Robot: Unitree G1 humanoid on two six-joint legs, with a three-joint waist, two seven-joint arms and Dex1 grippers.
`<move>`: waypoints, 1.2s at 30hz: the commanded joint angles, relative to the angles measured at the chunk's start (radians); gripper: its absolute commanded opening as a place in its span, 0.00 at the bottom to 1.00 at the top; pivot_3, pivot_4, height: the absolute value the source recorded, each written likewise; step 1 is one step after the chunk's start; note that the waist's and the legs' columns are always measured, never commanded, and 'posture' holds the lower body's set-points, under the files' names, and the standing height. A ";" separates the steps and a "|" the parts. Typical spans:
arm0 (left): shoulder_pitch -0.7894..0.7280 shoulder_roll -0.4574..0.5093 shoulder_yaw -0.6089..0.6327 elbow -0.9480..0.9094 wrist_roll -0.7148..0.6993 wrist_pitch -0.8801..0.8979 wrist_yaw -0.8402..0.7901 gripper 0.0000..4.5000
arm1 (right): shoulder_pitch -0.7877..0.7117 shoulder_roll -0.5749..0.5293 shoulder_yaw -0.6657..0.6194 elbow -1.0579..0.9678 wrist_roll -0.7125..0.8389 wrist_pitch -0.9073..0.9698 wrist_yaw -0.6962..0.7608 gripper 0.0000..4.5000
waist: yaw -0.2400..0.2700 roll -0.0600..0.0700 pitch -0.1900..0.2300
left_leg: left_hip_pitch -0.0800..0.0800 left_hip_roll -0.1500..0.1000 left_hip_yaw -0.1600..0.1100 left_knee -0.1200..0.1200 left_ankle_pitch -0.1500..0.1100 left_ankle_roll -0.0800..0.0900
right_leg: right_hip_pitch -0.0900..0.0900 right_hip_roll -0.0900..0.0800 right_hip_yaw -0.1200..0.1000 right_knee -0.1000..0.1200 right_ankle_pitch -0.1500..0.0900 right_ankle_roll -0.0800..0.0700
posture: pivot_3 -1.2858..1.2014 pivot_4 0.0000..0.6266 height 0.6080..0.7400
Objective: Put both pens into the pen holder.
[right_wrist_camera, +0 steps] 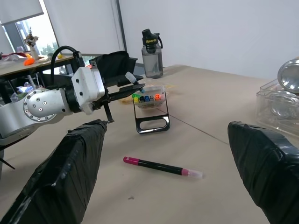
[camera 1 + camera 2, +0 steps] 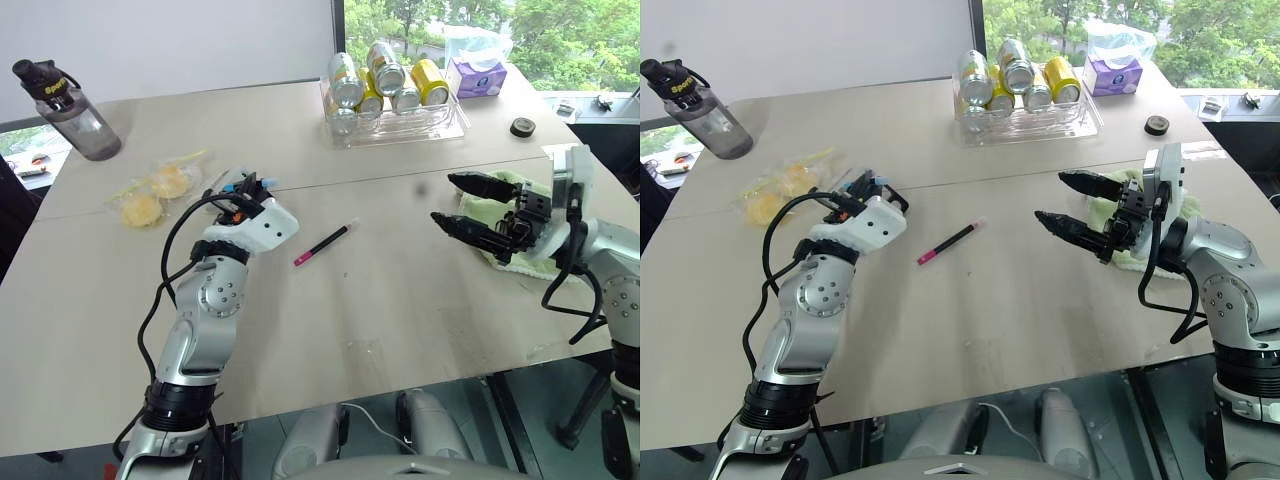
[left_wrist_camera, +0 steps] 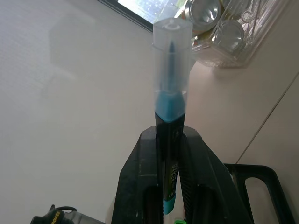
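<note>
Two pens are in play. The blue-ended pen (image 3: pixel 170 84) is clamped between the two black fingers of the left gripper (image 3: pixel 169 154), its clear cap pointing away from the wrist, past the fingertips. In the head views this gripper (image 2: pixel 248 190) hangs over the left part of the table (image 2: pixel 400 300), and in the right wrist view the capped end of the held pen pokes out just above the pen holder (image 1: pixel 150 109). The holder is a small black rack with a looped end resting on the table, and coloured marker tips show in its upper frame. Whether the pen touches the holder cannot be told.

The pink pen (image 2: pixel 326 243) lies flat on the table between the two arms, well apart from both grippers and from the holder, slanting with its pink end toward the robot.

The right gripper (image 2: pixel 465 205) is held above the right side of the table, fingers spread wide with nothing between them, pointing toward the middle of the table. Just behind it lies a pale green cloth (image 2: pixel 520 250).

At the far side of the table stands a clear tray of drink cans (image 2: pixel 392 95), with a purple tissue pack (image 2: pixel 476 76) beside it and a small black roll of tape (image 2: pixel 523 126) nearer the right edge. A dark water bottle (image 2: pixel 70 110) stands at the far left, and a clear bag of yellow items (image 2: pixel 150 190) lies close to the left gripper.
</note>
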 commanded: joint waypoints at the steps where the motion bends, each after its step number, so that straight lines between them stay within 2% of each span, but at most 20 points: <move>1: -0.014 0.002 0.027 -0.017 -0.022 -0.001 0.007 0.40 | 0.000 -0.005 -0.015 -0.023 0.009 -0.017 -0.002 1.00 | -0.001 0.000 0.000 | 0.000 0.000 0.000 0.000 0.000 0.000 | 0.000 0.000 0.000 0.000 0.000 0.000 | 0.52 0.24 0.99; 3: -0.018 0.005 0.029 -0.012 -0.030 0.000 0.007 0.60 | 0.002 -0.006 -0.015 -0.025 0.009 -0.017 -0.002 1.00 | -0.001 0.000 0.000 | 0.000 0.000 0.000 0.000 0.000 0.000 | 0.000 0.000 0.000 0.000 0.000 0.000 | 0.52 0.24 0.99; 6: -0.029 0.011 0.029 0.002 -0.035 -0.003 0.010 0.98 | 0.005 -0.005 -0.017 -0.029 0.010 -0.016 -0.004 1.00 | 0.000 0.000 0.000 | 0.000 0.000 0.000 0.000 0.000 0.000 | 0.000 0.000 0.000 0.000 0.000 0.000 | 0.52 0.24 0.99; 21: -0.090 0.030 0.073 0.034 -0.065 0.017 0.016 0.98 | 0.012 -0.005 -0.017 -0.030 0.011 -0.017 -0.005 1.00 | 0.000 0.000 0.000 | 0.000 0.000 0.000 0.000 0.000 0.000 | 0.000 0.000 0.000 0.000 0.000 0.000 | 0.52 0.24 0.99; 29: -0.122 0.033 0.074 0.053 -0.160 0.021 -0.039 0.98 | 0.017 -0.002 -0.012 -0.035 0.008 -0.019 -0.012 1.00 | -0.001 0.000 0.000 | 0.000 0.000 0.000 0.000 0.000 0.000 | 0.000 0.000 0.000 0.000 0.000 0.000 | 0.52 0.24 0.99; 36: -0.093 -0.003 -0.001 0.010 -0.282 0.030 -0.173 0.98 | 0.026 -0.005 -0.014 -0.040 0.010 -0.017 -0.011 1.00 | -0.001 0.000 0.000 | 0.000 0.000 0.000 0.000 0.000 0.000 | 0.000 0.000 0.000 0.000 0.000 0.000 | 0.52 0.24 0.99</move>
